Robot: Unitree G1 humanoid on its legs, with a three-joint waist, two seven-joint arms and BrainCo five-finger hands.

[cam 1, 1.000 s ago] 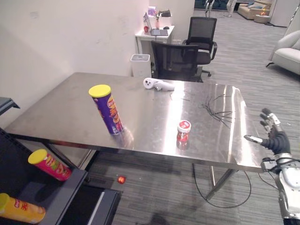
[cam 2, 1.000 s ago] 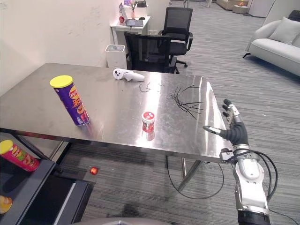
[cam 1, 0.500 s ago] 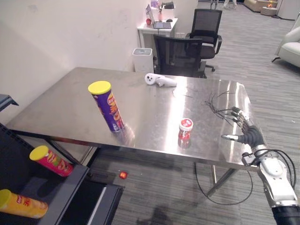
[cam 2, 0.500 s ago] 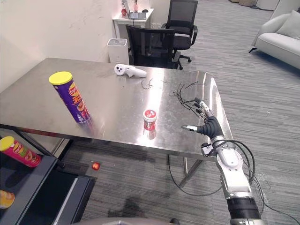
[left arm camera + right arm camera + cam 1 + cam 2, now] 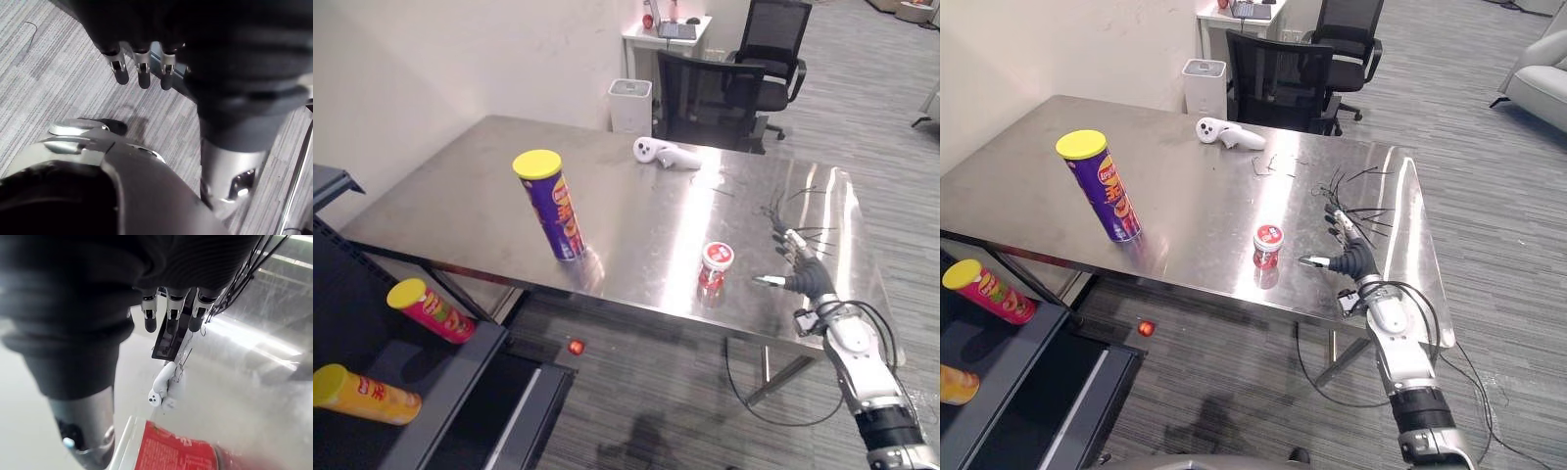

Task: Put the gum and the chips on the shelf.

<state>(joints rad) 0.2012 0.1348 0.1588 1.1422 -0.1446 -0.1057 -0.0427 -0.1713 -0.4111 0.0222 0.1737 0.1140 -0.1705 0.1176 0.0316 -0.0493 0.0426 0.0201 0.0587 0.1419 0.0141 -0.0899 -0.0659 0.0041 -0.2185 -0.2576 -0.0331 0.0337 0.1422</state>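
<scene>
A purple chips can (image 5: 551, 206) with a yellow lid stands upright on the left half of the steel table (image 5: 460, 211). A small red gum tub (image 5: 716, 267) with a white lid stands near the table's front edge. My right hand (image 5: 806, 281) hovers open just right of the tub, thumb toward it, not touching. In the right wrist view the tub (image 5: 171, 450) lies at the bottom edge, beside the thumb (image 5: 83, 431). My left hand (image 5: 142, 68) hangs open over the carpet. The dark shelf (image 5: 440, 387) is at the lower left.
On the shelf stand a pink can (image 5: 431, 310) and an orange can (image 5: 362, 392). A white controller (image 5: 666, 154) and loose black cables (image 5: 798, 211) lie on the table's far side. A black office chair (image 5: 710, 93) and a white bin (image 5: 630, 103) stand behind it. A red ball (image 5: 575, 346) is on the floor.
My right hand has moved left from beyond the table's right edge to just beside the gum tub. The whole picture has shifted with the camera. The can and tub stand where they were.
</scene>
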